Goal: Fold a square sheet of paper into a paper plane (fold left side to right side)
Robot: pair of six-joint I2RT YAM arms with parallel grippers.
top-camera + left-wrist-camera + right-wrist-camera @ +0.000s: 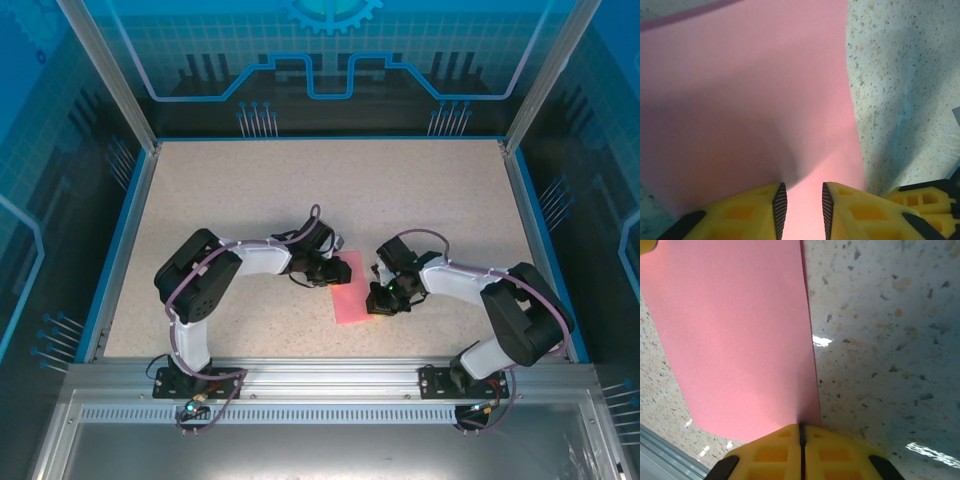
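Top external, square sheet of paper amid bare table, left tool released, right tool clenched at edge

From above, cannot trace the edges of the paper under the left gripper and right gripper; cropped at the top in both wrist views.

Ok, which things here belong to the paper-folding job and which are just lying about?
Job:
- pink sheet of paper
- left gripper, jaws apart over it
- right gripper, shut at its edge

Just there:
- speckled table
- metal rail at the near edge
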